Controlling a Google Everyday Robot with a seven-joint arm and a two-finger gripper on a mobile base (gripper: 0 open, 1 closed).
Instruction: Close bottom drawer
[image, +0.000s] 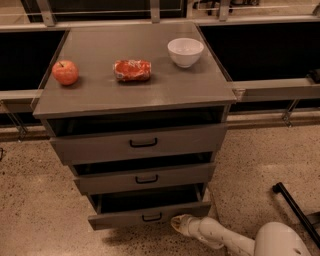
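Smooth, glossy white hand (176, 222) by the matt grey bottom drawer (150, 214), over speckled floor (40, 200).

gripper (176, 223) against bottom drawer (120, 218) front, floor (40, 220) open

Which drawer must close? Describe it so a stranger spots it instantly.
Start at the grey cabinet with three drawers stacked below its top. The bottom drawer is the lowest, nearest the floor, and only it has the gripper beside its front's right end.
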